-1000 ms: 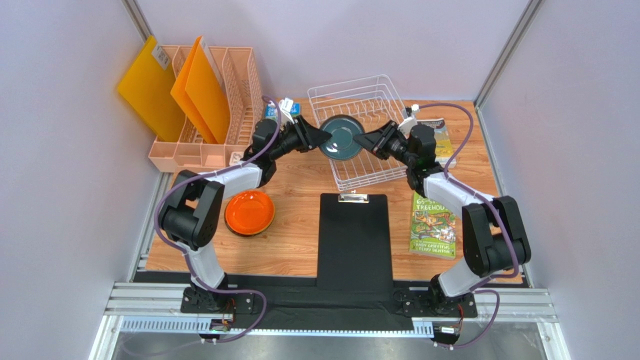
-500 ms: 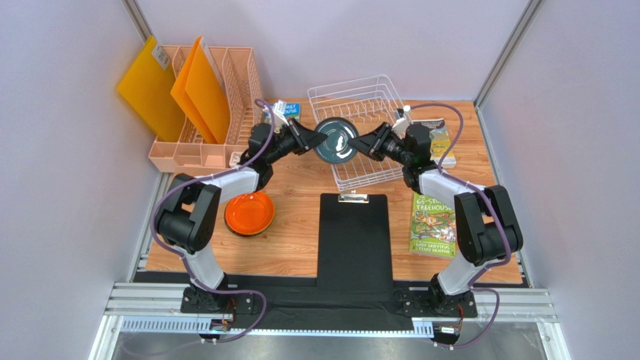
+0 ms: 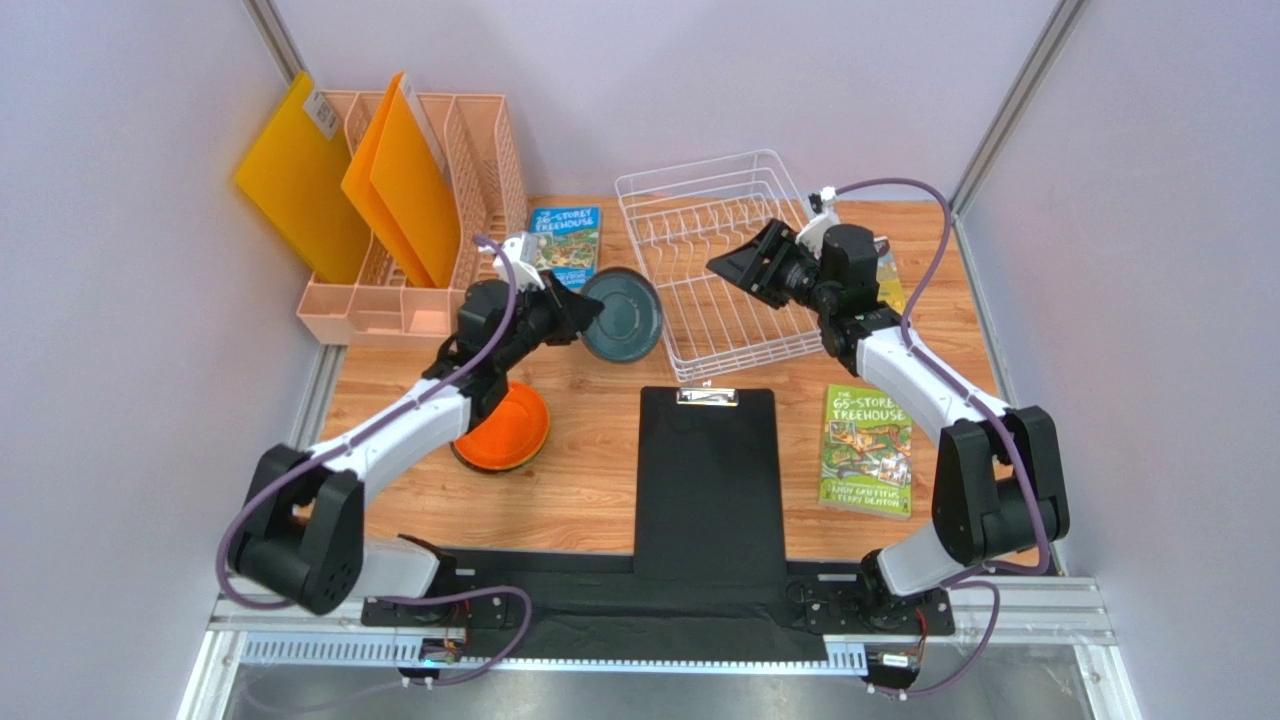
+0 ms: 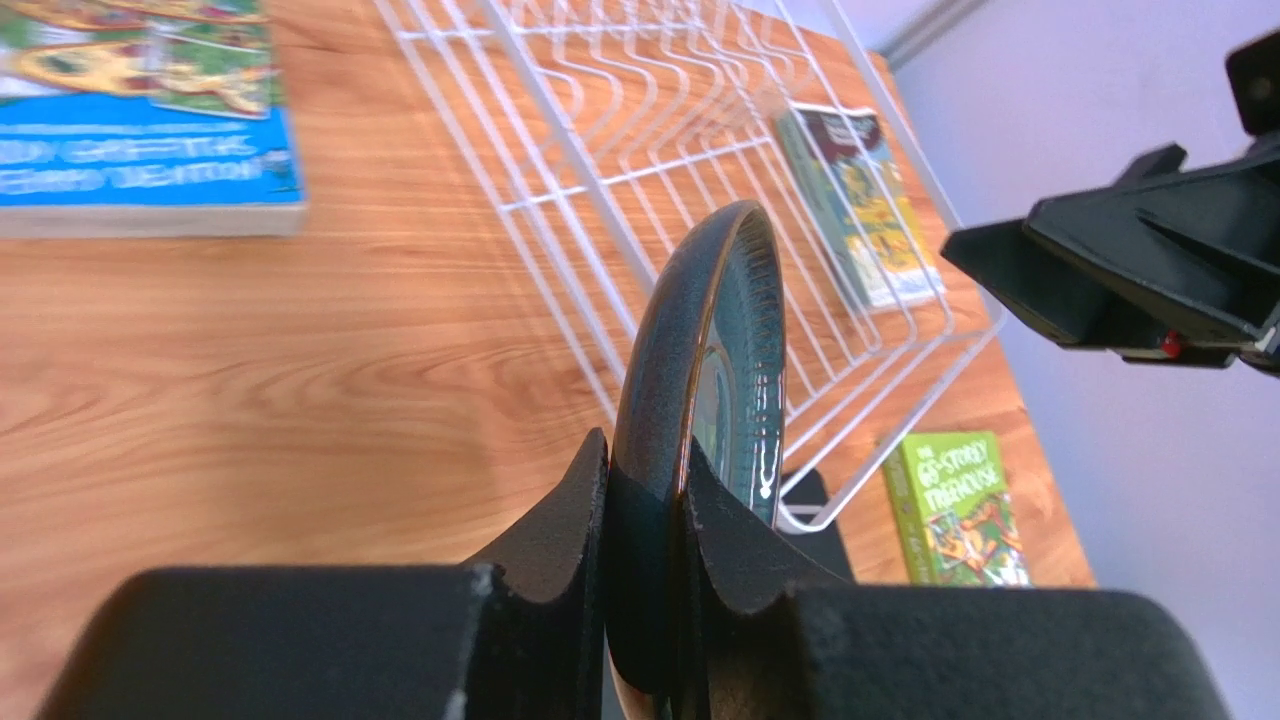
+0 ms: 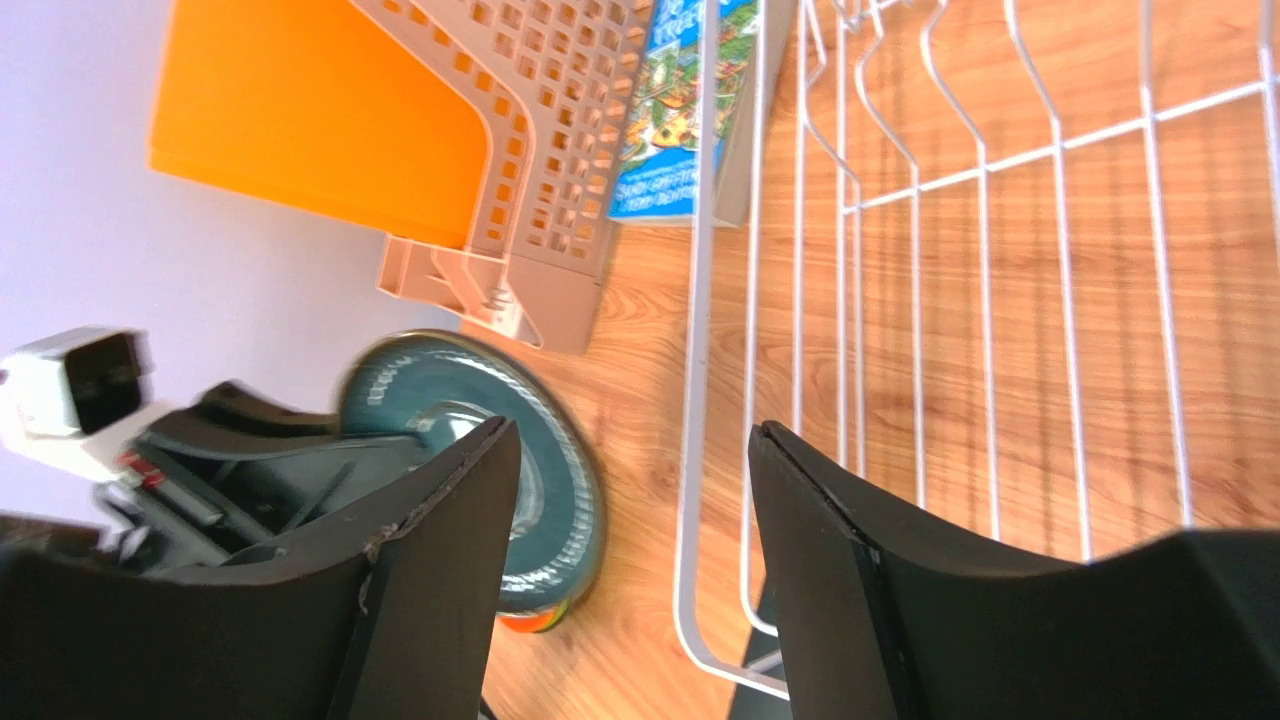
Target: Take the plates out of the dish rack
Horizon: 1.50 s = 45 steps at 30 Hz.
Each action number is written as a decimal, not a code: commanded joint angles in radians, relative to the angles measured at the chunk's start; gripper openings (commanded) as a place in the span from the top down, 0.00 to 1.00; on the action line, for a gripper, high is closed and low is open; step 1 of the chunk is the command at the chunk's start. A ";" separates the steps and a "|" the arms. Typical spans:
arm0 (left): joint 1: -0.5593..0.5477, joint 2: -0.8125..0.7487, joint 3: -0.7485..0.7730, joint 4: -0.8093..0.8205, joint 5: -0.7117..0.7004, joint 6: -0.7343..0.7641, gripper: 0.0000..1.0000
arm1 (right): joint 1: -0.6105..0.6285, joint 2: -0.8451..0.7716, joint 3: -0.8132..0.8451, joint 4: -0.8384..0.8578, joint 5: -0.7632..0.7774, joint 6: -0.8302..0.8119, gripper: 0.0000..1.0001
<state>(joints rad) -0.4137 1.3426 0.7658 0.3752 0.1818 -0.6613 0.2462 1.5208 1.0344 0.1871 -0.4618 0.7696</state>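
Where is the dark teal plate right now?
In the top view, the dark teal plate is just left of the dish rack, held in the left gripper, near the blue book.

parted fingers (image 5: 428,585) above dish rack (image 5: 696,300)

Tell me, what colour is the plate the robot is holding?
The plate is dark grey-teal, seen best from the top camera.
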 commanded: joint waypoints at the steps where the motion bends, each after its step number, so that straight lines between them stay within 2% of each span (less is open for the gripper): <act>1: 0.030 -0.173 -0.040 -0.114 -0.152 0.072 1.00 | -0.001 -0.042 0.027 -0.064 0.040 -0.069 0.37; 3: 0.061 -0.262 -0.089 -0.175 -0.179 0.058 1.00 | -0.002 -0.048 0.023 -0.071 0.041 -0.073 0.37; 6: 0.076 -0.350 -0.134 -0.284 -0.295 0.083 1.00 | -0.002 -0.054 0.021 -0.092 0.043 -0.093 0.37; 12: 0.099 -0.479 -0.256 -0.343 -0.378 0.083 1.00 | -0.002 -0.059 0.023 -0.129 0.038 -0.121 0.37; 17: 0.105 -0.557 -0.280 -0.441 -0.432 0.097 1.00 | -0.002 -0.077 0.013 -0.159 0.045 -0.148 0.37; 29: 0.112 -0.634 -0.329 -0.524 -0.521 0.066 1.00 | -0.004 -0.077 -0.019 -0.161 0.038 -0.158 0.37; 42: 0.113 -0.615 -0.344 -0.573 -0.496 0.014 1.00 | -0.004 -0.056 -0.014 -0.172 0.031 -0.165 0.37; 45: 0.113 -0.620 -0.356 -0.584 -0.501 -0.001 0.93 | -0.002 -0.054 -0.010 -0.173 0.031 -0.165 0.37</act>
<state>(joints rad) -0.3058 0.7341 0.4171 -0.2283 -0.3187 -0.6239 0.2459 1.4696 1.0153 -0.0044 -0.4278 0.6235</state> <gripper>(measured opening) 0.199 0.629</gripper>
